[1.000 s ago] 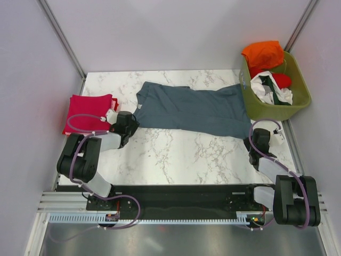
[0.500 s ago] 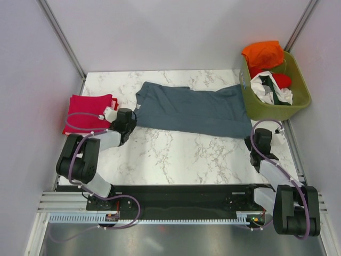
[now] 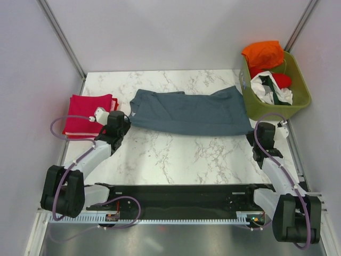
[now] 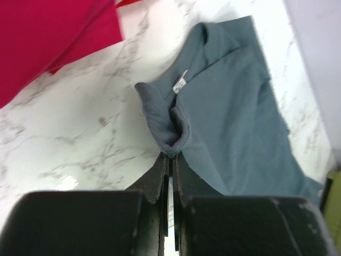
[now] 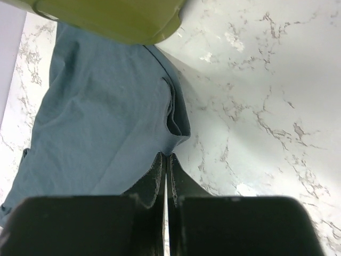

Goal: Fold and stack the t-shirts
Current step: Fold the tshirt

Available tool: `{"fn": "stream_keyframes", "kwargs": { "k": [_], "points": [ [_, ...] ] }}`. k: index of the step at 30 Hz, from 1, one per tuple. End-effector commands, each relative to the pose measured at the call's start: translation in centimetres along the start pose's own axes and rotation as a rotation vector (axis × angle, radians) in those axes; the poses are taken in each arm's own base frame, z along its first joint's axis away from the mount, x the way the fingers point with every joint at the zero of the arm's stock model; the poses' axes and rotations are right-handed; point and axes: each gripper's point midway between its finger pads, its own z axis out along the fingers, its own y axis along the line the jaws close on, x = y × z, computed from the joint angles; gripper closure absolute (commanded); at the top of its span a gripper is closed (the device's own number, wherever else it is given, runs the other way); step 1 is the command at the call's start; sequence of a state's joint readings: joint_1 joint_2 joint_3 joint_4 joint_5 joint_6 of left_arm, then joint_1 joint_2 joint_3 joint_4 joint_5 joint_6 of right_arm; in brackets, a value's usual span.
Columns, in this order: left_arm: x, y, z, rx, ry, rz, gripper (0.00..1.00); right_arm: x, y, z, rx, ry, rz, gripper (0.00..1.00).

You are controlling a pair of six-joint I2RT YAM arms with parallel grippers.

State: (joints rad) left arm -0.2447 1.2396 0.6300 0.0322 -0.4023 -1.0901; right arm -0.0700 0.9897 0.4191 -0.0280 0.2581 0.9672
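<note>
Tee [image 3: 189, 111], slate grey, folded lengthwise left of basket [image 3: 269, 111]; left hand [image 4: 170, 158] pinches collar, right hand [image 5: 165, 158] pinches hem corner by basket.

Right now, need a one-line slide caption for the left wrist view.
Left gripper pinches a bunched edge of the blue-grey t-shirt on the marble table, folded red t-shirt nearby.

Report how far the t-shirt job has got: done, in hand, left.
Done: a stack of folded tees, crimson on top, lies at the left edge of the table. In hand: the blue-grey tee is folded in half lengthwise, left end effector shut on its collar end, right end effector on its hem end. Left: finishing the fold and stacking it, then the orange garment, white garment and red garment in the green basket.
</note>
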Motion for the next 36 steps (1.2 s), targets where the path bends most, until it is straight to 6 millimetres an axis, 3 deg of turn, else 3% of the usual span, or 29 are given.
{"fn": "stream_keyframes", "kwargs": {
  "k": [1, 4, 6, 7, 9, 10, 11, 13, 14, 16, 17, 18, 19, 20, 21, 27, 31, 36],
  "points": [
    [0.4, 3.1, -0.7, -0.084, 0.003, 0.059, 0.98, 0.4, -0.8, -0.6, 0.014, 0.016, -0.018, 1.0],
    [-0.8, 2.2, -1.6, -0.07, -0.02, 0.07, 0.98, -0.1, 0.5, -1.1, -0.029, 0.018, -0.009, 1.0],
    [-2.2, 1.3, -2.5, -0.065, -0.039, 0.093, 0.98, -1.5, 2.6, -1.9, -0.076, -0.003, -0.002, 1.0],
    [-3.8, -0.7, -3.2, -0.031, -0.067, 0.098, 0.98, -2.0, 3.4, -2.2, -0.095, -0.005, -0.004, 1.0],
    [-5.9, -2.4, -4.9, -0.003, -0.104, 0.11, 0.98, -4.4, 6.7, -3.4, -0.171, -0.039, -0.013, 1.0],
    [-7.7, -4.4, -6.2, 0.044, -0.136, 0.114, 0.98, -5.3, 7.9, -4.0, -0.201, -0.051, -0.018, 1.0],
    [-8.8, -5.5, -7.1, 0.074, -0.157, 0.113, 0.98, -7.1, 10.4, -5.5, -0.26, -0.075, -0.026, 1.0],
    [-12.3, -8.7, -10.8, 0.171, -0.226, 0.106, 0.98, -9.0, 12.9, -7.4, -0.321, -0.1, -0.033, 1.0],
    [-13.4, -9.6, -12.2, 0.205, -0.246, 0.104, 0.98, -11.1, 15.3, -9.5, -0.394, -0.141, -0.031, 1.0],
    [-16.7, -12.0, -16.3, 0.29, -0.311, 0.089, 0.98, -12.9, 17.0, -11.7, -0.44, -0.176, -0.043, 1.0],
    [-17.6, -12.6, -17.7, 0.314, -0.328, 0.084, 0.98, -14.9, 18.8, -14.1, -0.491, -0.218, -0.033, 1.0],
    [-19.3, -13.6, -20.2, 0.358, -0.359, 0.071, 0.98, -15.6, 19.5, -15.1, -0.507, -0.229, -0.041, 1.0],
    [-20.2, -14.0, -21.5, 0.376, -0.373, 0.063, 0.98, -16.1, 19.9, -15.9, -0.512, -0.227, -0.045, 1.0],
    [-20.7, -14.6, -22.6, 0.402, -0.378, 0.056, 0.98, -17.3, 21.4, -17.9, -0.564, -0.247, -0.045, 1.0],
    [-22.0, -15.2, -24.9, 0.447, -0.404, 0.038, 0.98, -17.7, 21.9, -18.8, -0.586, -0.251, -0.045, 1.0],
    [-25.0, -16.4, -29.9, 0.53, -0.464, -0.009, 0.98, -20.7, 24.6, -24.4, -0.711, -0.319, -0.018, 1.0],
    [-26.4, -17.2, -31.2, 0.536, -0.49, -0.01, 0.98, -22.4, 26.0, -27.4, -0.771, -0.357, -0.002, 1.0],
    [-27.3, -18.0, -31.2, 0.52, -0.512, -0.007, 0.98, -22.4, 26.7, -27.5, -0.79, -0.333, 0.009, 1.0]
  ]
}}
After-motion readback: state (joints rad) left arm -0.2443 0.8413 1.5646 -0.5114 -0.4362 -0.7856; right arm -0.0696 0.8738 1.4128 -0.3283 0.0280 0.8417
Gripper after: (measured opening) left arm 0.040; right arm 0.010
